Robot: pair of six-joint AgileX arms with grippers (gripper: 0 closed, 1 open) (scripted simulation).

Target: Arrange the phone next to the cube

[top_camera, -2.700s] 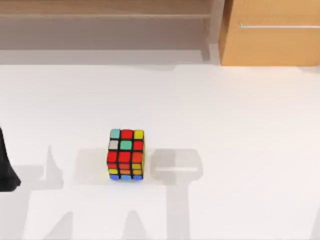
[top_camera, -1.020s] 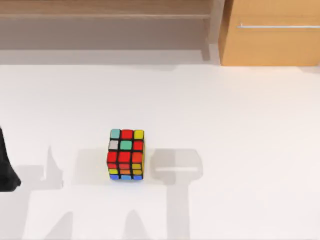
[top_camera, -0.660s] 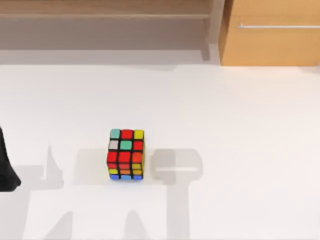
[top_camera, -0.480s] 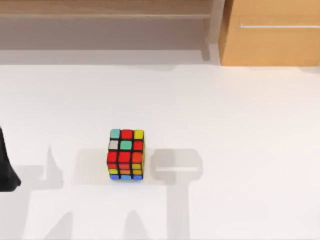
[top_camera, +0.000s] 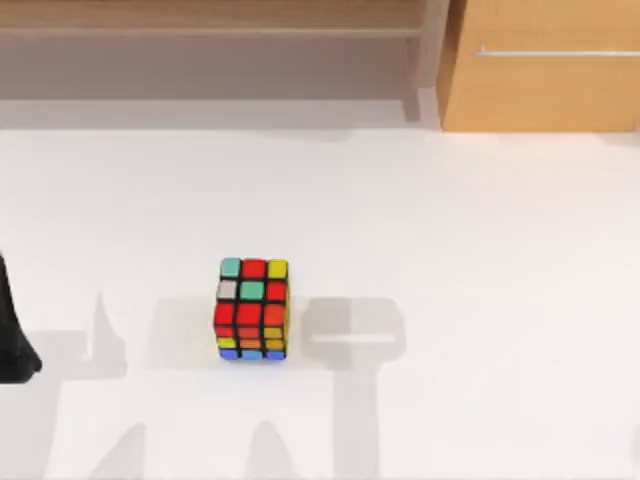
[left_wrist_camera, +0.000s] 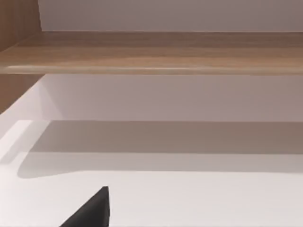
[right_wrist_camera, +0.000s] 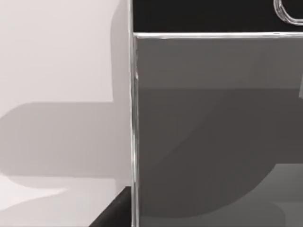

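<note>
The cube (top_camera: 251,310) stands on the white table, left of the middle in the top view, its stickers red, orange, yellow, teal, blue and white on a black grid. The phone (right_wrist_camera: 213,132) shows very close in the right wrist view: a dark grey glossy screen, a silver rim and part of a round home button (right_wrist_camera: 289,10) at one end. A black part of my right gripper (right_wrist_camera: 113,213) sits against the phone's long edge. My left gripper (top_camera: 12,340) is parked at the table's left edge, well away from the cube.
A wooden shelf (top_camera: 210,20) runs along the back of the table. A wooden cabinet (top_camera: 545,65) with a metal handle stands at the back right. Grey shadows lie on the table beside and in front of the cube.
The cube and the left arm have not moved. A faint grey shade now touches the top view's lower right edge.
</note>
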